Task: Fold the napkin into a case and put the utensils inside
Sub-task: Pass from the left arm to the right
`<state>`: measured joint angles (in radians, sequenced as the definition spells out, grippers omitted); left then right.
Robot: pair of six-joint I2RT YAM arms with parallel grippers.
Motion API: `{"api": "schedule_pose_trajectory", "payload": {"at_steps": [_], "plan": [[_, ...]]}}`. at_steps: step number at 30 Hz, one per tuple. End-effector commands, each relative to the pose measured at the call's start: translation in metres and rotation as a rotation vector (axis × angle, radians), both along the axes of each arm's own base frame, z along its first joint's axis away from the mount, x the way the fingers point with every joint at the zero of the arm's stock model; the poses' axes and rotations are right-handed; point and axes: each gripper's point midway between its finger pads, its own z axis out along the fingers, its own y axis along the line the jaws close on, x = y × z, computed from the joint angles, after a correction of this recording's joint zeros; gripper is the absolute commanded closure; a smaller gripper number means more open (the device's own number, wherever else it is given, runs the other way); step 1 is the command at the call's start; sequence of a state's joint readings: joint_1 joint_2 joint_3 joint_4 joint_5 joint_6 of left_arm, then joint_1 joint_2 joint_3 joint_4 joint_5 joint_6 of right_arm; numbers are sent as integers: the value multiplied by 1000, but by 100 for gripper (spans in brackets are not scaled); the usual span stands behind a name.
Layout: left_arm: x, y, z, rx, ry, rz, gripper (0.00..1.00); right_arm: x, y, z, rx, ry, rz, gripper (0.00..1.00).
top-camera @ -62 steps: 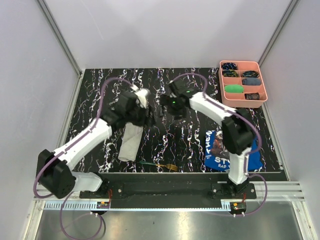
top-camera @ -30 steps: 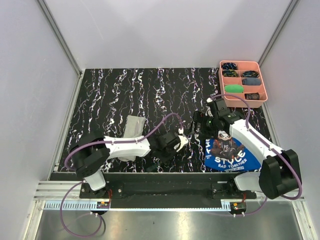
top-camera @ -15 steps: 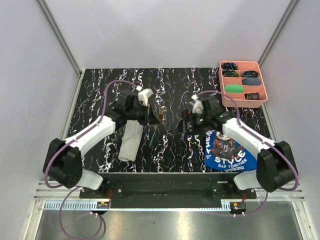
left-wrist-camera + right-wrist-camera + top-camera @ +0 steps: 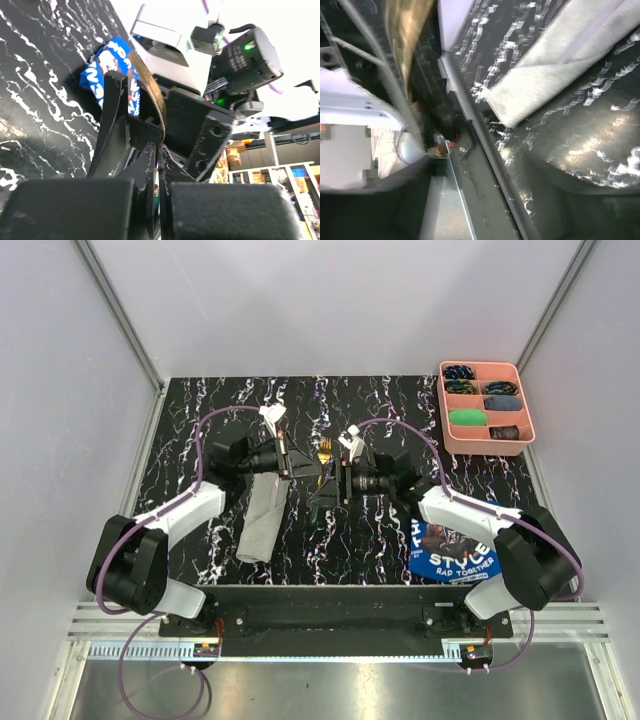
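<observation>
The right arm has swung inward since half a second ago, and the two wrists now meet above the middle of the black white-veined table [image 4: 200, 420], where before they stood apart. The left gripper [image 4: 300, 465] is clamped tight on the slim fork with gold tines [image 4: 325, 451]; the left wrist view shows the gold strip [image 4: 152, 90] running down into the pinched fingertips. The right gripper [image 4: 332, 480] faces it, its dark fingers [image 4: 116, 107] standing apart on either side of the gold part. Whether they touch the fork I cannot tell, and the right wrist view is too blurred to help.

The thin light grey napkin [image 4: 262, 515] lies flat on the table below the left gripper, folded into a narrow layered strip, slightly tilted, its upper end under the left wrist. The right wrist view shows one end of it, with a seam line along its length [image 4: 570, 60].

Counted: one folded grey cloth, one fork, one blue printed cloth with white lettering [image 4: 460, 545] near the right arm's base, one pink compartment tray [image 4: 487, 364] at the far right corner, two arms.
</observation>
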<state>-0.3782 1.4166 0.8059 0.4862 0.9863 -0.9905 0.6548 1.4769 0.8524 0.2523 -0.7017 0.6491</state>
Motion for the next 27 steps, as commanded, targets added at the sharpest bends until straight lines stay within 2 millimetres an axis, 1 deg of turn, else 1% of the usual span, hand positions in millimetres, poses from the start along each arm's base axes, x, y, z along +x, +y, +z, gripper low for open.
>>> {"api": "schedule_pose_trajectory", "payload": {"at_steps": [1, 2, 3, 4, 5, 6, 7, 8, 9, 10, 11, 12, 13, 15, 16, 17, 18, 20, 21, 23, 24, 26, 27], "plan": [[-2, 2, 19, -47, -54, -10, 100, 11, 17, 33, 100, -57, 3, 58], [1, 5, 18, -30, -68, 13, 98, 12, 16, 33, 100, -46, -4, 75], [4, 8, 9, 28, -10, 46, 93, 13, 16, 30, 96, -23, -20, 100], [16, 17, 7, 99, -100, 125, 71, 14, 14, 27, 89, -8, -43, 100], [21, 25, 2, 159, -103, 182, 62, 17, 13, 26, 81, 5, -74, 100], [19, 34, -10, 235, -68, 225, 56, 25, 9, 19, 51, 42, -146, 100], [27, 49, -6, 299, -153, 329, 49, 29, 8, 17, 39, 59, -175, 100], [25, 57, -10, 332, -163, 367, 44, 33, 6, 18, 26, 70, -203, 100], [19, 64, -22, 363, -163, 394, 32, 39, 3, 15, -5, 101, -257, 100], [15, 73, -15, 370, -216, 443, 25, 42, 2, 17, -10, 110, -276, 100], [10, 75, -19, 382, -234, 448, 24, 45, 1, 18, -19, 116, -300, 100], [1, 76, -31, 406, -238, 443, 24, 53, -4, 16, -54, 153, -371, 100], [-8, 71, -28, 426, -296, 446, 25, 55, -5, 16, -59, 173, -392, 100], [-19, 69, -39, 491, -318, 450, 27, 60, -6, 17, -64, 241, -451, 100], [-22, 65, -39, 526, -353, 471, 27, 60, -4, 18, -53, 269, -458, 100], [-24, 65, -44, 557, -356, 479, 28, 61, -4, 19, -33, 331, -486, 100], [-25, 65, -46, 573, -363, 489, 28, 60, -3, 17, -26, 363, -494, 100], [-25, 61, -48, 591, -378, 500, 29, 58, 2, 20, -4, 402, -501, 100], [-24, 59, -47, 590, -385, 497, 30, 58, 4, 20, -5, 407, -508, 100], [-22, 54, -52, 610, -383, 475, 31, 53, 12, 23, -1, 411, -497, 100], [-20, 53, -49, 609, -383, 478, 35, 53, 14, 27, 6, 404, -498, 100], [-16, 49, -53, 625, -378, 465, 38, 47, 20, 30, 10, 409, -482, 100], [-14, 47, -49, 621, -381, 465, 39, 45, 22, 32, 14, 408, -479, 100]]}}
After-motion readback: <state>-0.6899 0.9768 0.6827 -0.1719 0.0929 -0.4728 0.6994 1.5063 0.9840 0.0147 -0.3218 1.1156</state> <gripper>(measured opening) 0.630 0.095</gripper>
